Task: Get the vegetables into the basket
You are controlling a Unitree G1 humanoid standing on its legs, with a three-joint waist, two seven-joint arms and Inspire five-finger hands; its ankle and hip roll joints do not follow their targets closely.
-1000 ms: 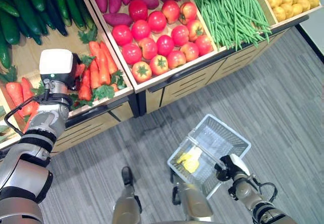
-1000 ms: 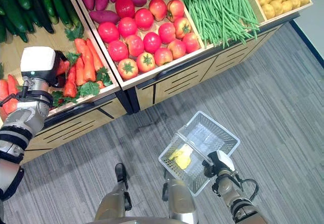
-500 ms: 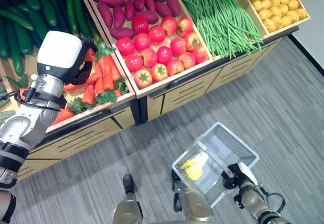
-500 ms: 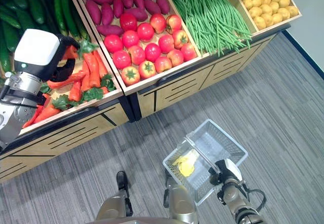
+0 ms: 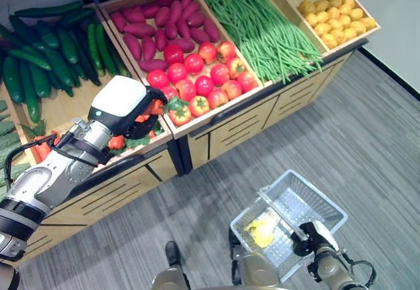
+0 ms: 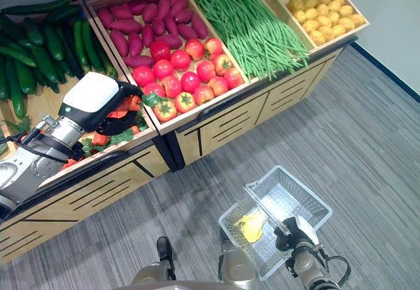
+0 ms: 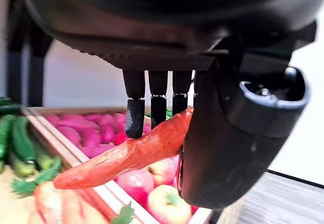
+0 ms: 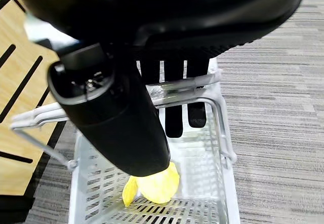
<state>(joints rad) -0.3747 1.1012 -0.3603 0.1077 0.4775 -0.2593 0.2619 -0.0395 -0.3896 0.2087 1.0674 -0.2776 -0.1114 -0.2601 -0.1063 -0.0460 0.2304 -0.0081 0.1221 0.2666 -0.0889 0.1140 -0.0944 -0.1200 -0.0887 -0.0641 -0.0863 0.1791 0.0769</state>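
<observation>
Carrot (image 7: 132, 154) was pinched between the thumb and curled fingers (image 7: 135, 117) of my left hand (image 5: 134, 109), which I saw at left of centre in the left eye view, lifted above the carrot bin (image 5: 62, 109) beside the tomatoes (image 5: 197, 83). In the left wrist view the carrot lay slantwise across the grip, its narrow end pointing away, clear of the produce underneath. My right hand (image 8: 174, 89) had its fingers curled round the handle (image 8: 187, 84) of the white wire basket (image 5: 325, 201), which hung at lower right of the left eye view, well apart from the carrot, with something yellow (image 5: 261, 232) inside. I judged the step to be carrying the carrot across to the basket. To do it well, I reckoned I should keep the pinch firm, clear the bin's front edge, and release only once over the basket's open top.
</observation>
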